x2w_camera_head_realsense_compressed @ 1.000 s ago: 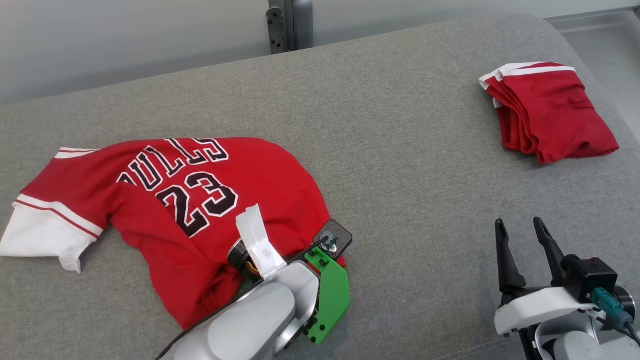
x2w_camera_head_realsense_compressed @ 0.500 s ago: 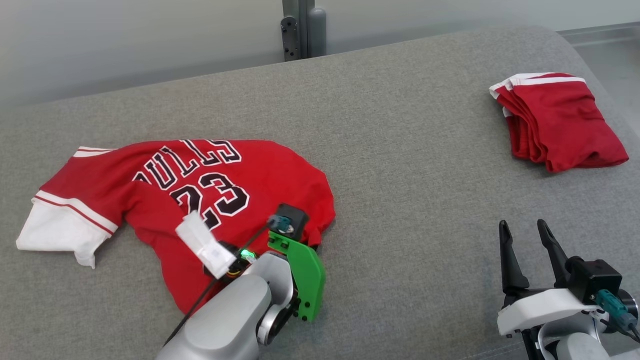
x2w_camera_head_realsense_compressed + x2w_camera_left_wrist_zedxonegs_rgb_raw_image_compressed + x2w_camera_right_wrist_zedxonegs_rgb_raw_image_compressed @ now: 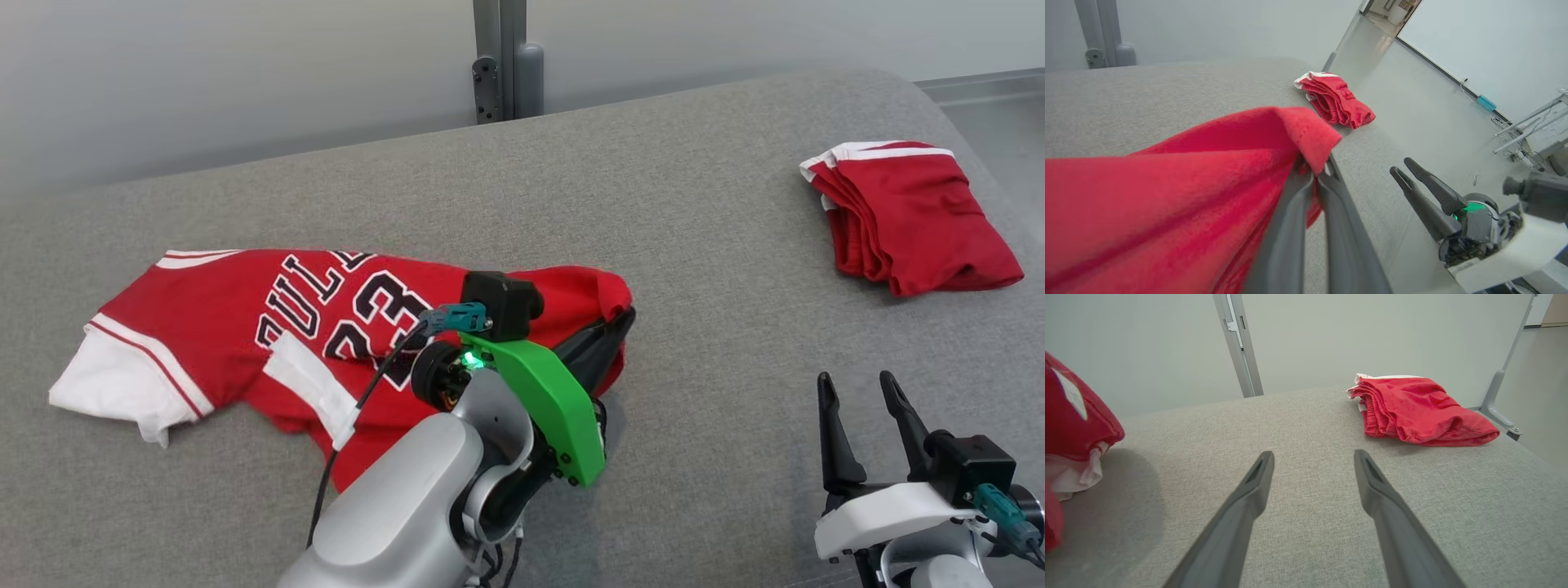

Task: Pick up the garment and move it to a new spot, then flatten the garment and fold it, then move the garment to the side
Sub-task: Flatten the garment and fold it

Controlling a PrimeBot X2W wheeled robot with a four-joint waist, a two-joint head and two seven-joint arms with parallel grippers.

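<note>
A red jersey (image 3: 245, 327) lettered "BULLS" over the number 23 lies spread across the left half of a grey fabric-covered surface (image 3: 694, 245). A white-trimmed sleeve (image 3: 106, 392) trails out at its far left, and its right-hand edge is drawn up into a peak. The left gripper (image 3: 620, 322) is clamped onto that peak: in the left wrist view its two dark fingers (image 3: 1286, 228) press together with a fold of the red cloth caught between their tips, and the fabric rises clear of the surface beneath it. A green bracket (image 3: 547, 400) and a small black camera (image 3: 498, 302) sit on that arm's wrist, above its silver forearm (image 3: 392, 523). In the right wrist view the lifted cloth hangs at the left edge of the frame, a white inner layer showing below the red, with a soft shadow on the surface under it. The right gripper (image 3: 856, 377) is at the lower right of the head view, well apart from the jersey, its fingers spread wide with nothing between them, pointing across the bare grey fabric. At the far right corner of the surface lies a folded pair of red shorts (image 3: 906, 216) with white trim. A grey metal post (image 3: 502, 57) stands against the pale wall behind.
</note>
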